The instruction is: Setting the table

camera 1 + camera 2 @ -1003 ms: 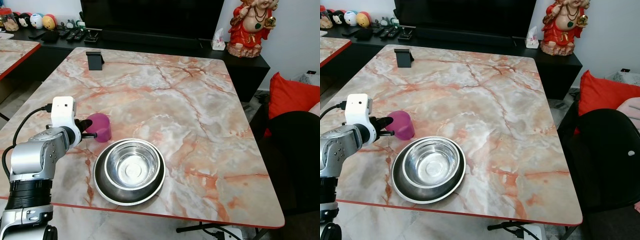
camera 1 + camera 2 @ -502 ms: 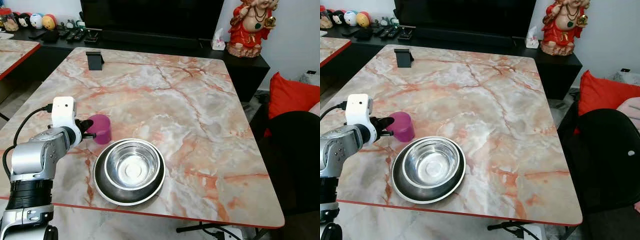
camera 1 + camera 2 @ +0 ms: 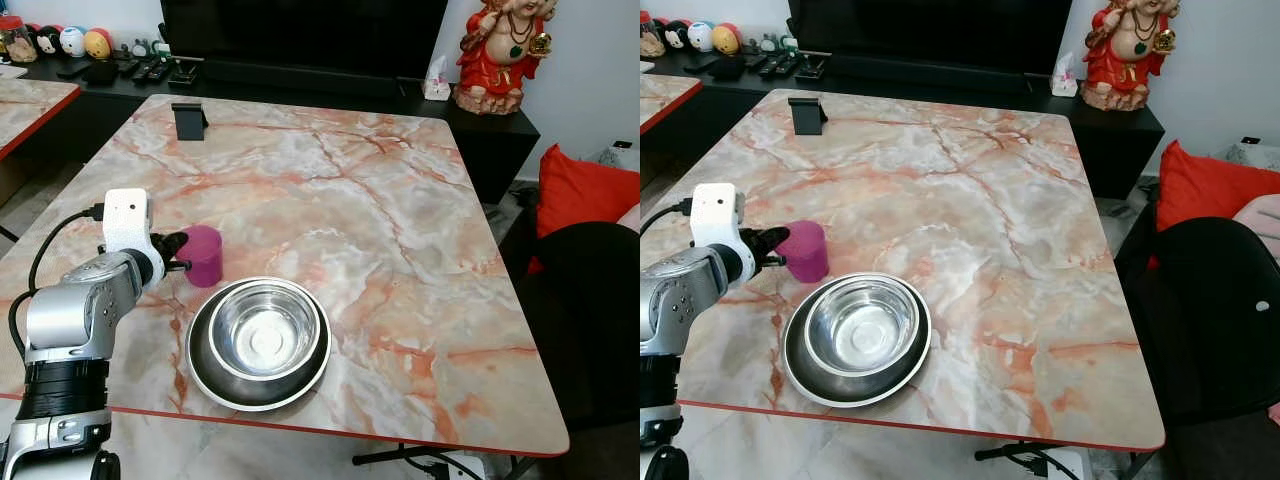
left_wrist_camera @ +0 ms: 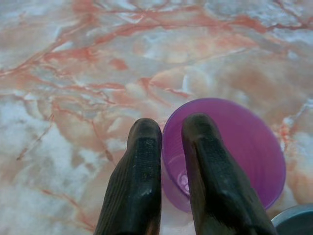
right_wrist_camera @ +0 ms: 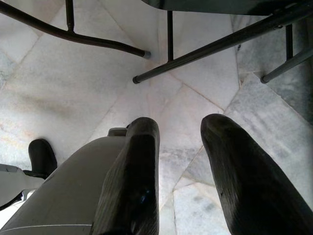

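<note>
Nearest the front edge of the table (image 3: pixel 420 250), toward its left corner, we see a steel bowl (image 3: pixel 265 329) nested in a wider dark dish (image 3: pixel 205 372). Both sit upright on the marble top, just inside the red-trimmed front edge.

Just behind the dish, nearer the left edge, stands a purple cup (image 3: pixel 205 255), upright and open at the top. It is just beside the dish; we cannot tell whether they touch.

The left gripper (image 4: pixel 165 134) reaches in from the left edge at cup height. In the left wrist view one finger (image 4: pixel 205 161) lies inside the cup mouth and the other finger lies outside the wall, so the two fingers stand a little apart astride the rim and do not pinch the cup wall. The cup base appears to rest on the table.

The right gripper (image 5: pixel 180 128) hangs beside the table, pointing down at a pale tiled floor (image 5: pixel 73 88) with dark metal legs (image 5: pixel 205 51) crossing above it. Its fingers stand apart with nothing between them.

At the far left corner a small black stand (image 3: pixel 189 120) sits on the table. Beyond the far edge runs a black cabinet (image 3: pixel 490 130) carrying a red figurine (image 3: pixel 503 50).
</note>
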